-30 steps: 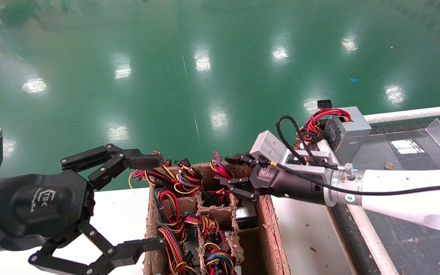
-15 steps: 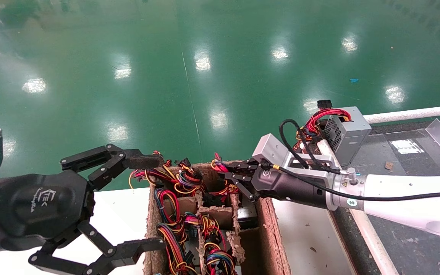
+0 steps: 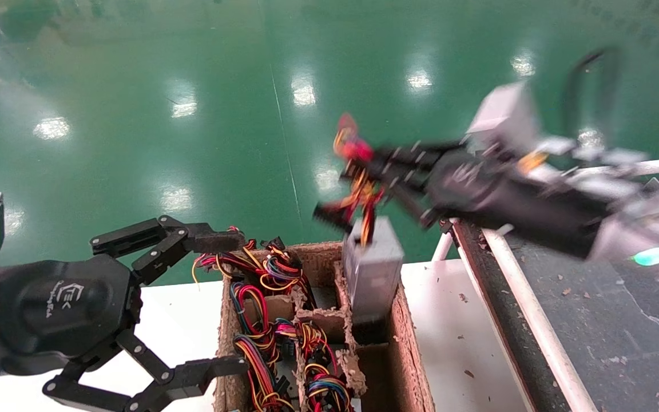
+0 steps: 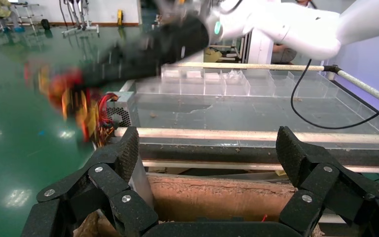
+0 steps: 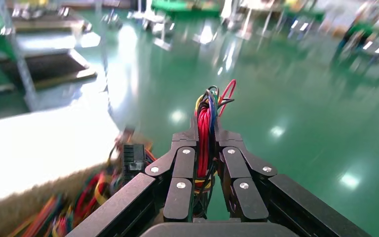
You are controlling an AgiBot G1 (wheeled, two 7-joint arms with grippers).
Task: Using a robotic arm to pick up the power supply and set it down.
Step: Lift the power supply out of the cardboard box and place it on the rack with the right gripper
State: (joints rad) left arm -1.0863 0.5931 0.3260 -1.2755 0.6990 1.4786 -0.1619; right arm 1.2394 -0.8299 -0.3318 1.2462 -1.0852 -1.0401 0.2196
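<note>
Right black linkage-finger claw (image 3: 364,186) is clamped on my small grey metal power supply's (image 3: 373,269) red-yellow wire tuft (image 5: 205,133), box dangling still partly inside the brown pulp crate (image 3: 407,337); heavy, swingy, wires may slip; left claw (image 3: 215,303) idle, spread.

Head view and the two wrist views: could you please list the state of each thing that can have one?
right gripper: shut on the wire bundle, raised over the box.
power supply: hanging by its wires, partly lifted out of its compartment.
cardboard box: open-topped, other compartments hold wired units.
left gripper: open, beside the box.
</note>
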